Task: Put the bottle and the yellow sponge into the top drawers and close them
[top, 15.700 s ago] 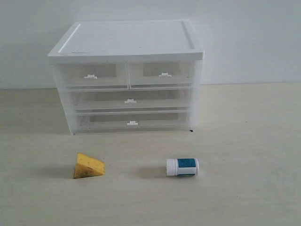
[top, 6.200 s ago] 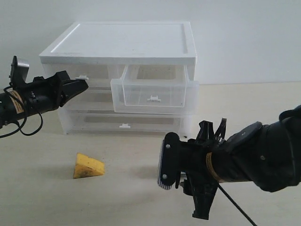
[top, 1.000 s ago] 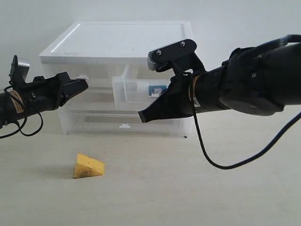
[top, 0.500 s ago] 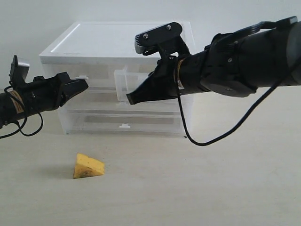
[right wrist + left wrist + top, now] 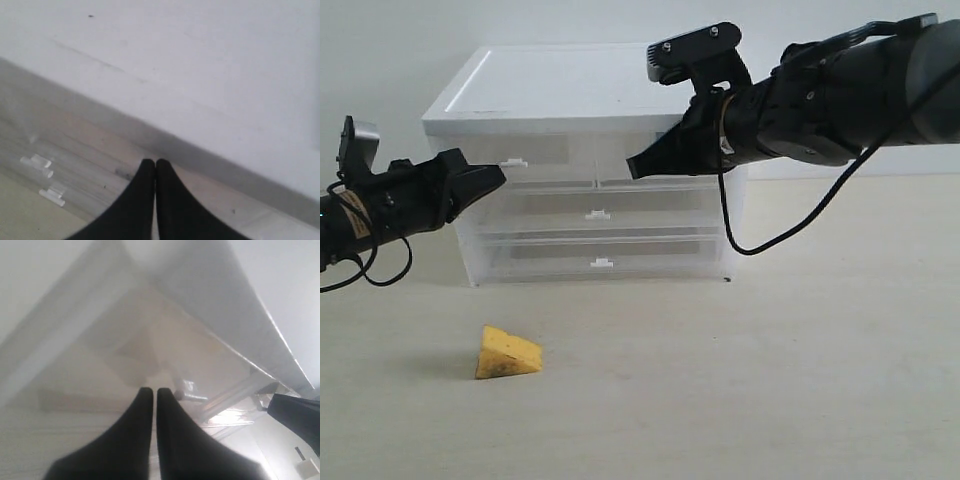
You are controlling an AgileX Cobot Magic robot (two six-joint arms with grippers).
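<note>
Both top drawers [image 5: 550, 152] sat flush. The left gripper [image 5: 498, 176] and right gripper [image 5: 634, 169], fingers pressed together, partly covered their fronts. The yellow sponge [image 5: 507, 352] lay on the table [image 5: 800, 380]; the bottle was hidden.

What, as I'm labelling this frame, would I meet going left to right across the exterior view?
The left gripper → top left drawer's handle → upper full-width drawer's handle → right gripper. The yellow sponge is left out: it lies below the left gripper's tip and overlaps it sideways.
</note>
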